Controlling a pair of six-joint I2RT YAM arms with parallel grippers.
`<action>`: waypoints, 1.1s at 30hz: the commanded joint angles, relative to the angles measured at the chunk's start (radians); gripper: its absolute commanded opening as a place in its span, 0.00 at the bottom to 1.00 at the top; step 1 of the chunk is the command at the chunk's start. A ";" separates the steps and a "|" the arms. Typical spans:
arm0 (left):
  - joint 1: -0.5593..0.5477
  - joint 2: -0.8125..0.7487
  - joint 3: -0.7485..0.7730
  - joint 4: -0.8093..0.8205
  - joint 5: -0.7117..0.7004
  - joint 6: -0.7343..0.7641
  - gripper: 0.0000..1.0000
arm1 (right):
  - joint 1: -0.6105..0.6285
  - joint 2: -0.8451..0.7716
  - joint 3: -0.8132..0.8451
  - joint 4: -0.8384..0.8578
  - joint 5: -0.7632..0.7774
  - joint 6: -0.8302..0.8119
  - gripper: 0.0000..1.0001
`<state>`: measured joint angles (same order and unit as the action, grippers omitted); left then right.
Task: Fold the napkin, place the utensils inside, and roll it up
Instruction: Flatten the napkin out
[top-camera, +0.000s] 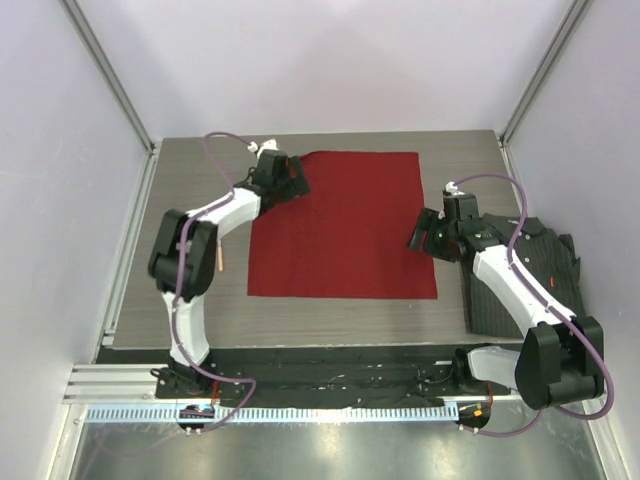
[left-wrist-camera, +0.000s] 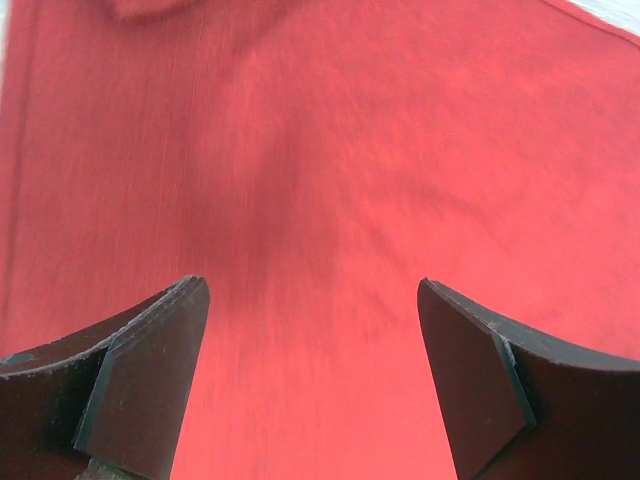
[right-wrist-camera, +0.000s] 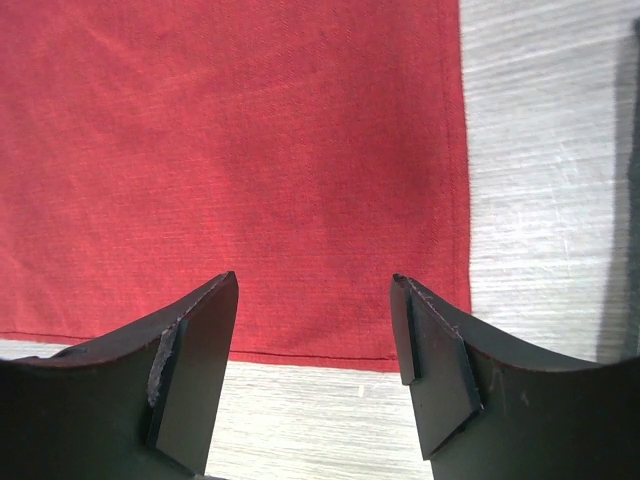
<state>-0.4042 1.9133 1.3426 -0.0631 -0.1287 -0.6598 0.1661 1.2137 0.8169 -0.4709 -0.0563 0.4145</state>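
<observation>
The red napkin (top-camera: 345, 230) lies spread flat and unfolded on the grey table (top-camera: 330, 318). My left gripper (top-camera: 299, 180) hovers open over the napkin's far left corner. In the left wrist view red cloth (left-wrist-camera: 320, 150) fills the space between the fingers of this gripper (left-wrist-camera: 312, 292), which hold nothing. My right gripper (top-camera: 417, 241) stands open at the napkin's right edge. In the right wrist view it (right-wrist-camera: 315, 282) frames the hemmed corner of the napkin (right-wrist-camera: 250, 150) and holds nothing. One slim tan utensil (top-camera: 220, 260) shows beside the left arm's elbow.
A dark pinstriped shirt (top-camera: 530, 290) lies at the table's right side under the right arm. Bare grey table (right-wrist-camera: 545, 150) borders the napkin. Pale walls enclose the table on three sides.
</observation>
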 joint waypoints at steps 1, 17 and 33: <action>0.045 0.157 0.205 -0.046 0.043 0.028 0.90 | 0.000 0.003 0.001 0.081 -0.049 0.003 0.70; 0.157 0.541 0.645 -0.061 0.110 0.052 0.91 | -0.002 0.112 0.031 0.133 -0.099 0.004 0.70; 0.174 0.616 0.826 0.259 0.108 0.161 0.92 | 0.009 0.204 0.021 0.166 -0.100 0.012 0.70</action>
<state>-0.2424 2.5526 2.0983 0.0578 0.0200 -0.5533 0.1665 1.4170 0.8169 -0.3443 -0.1520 0.4183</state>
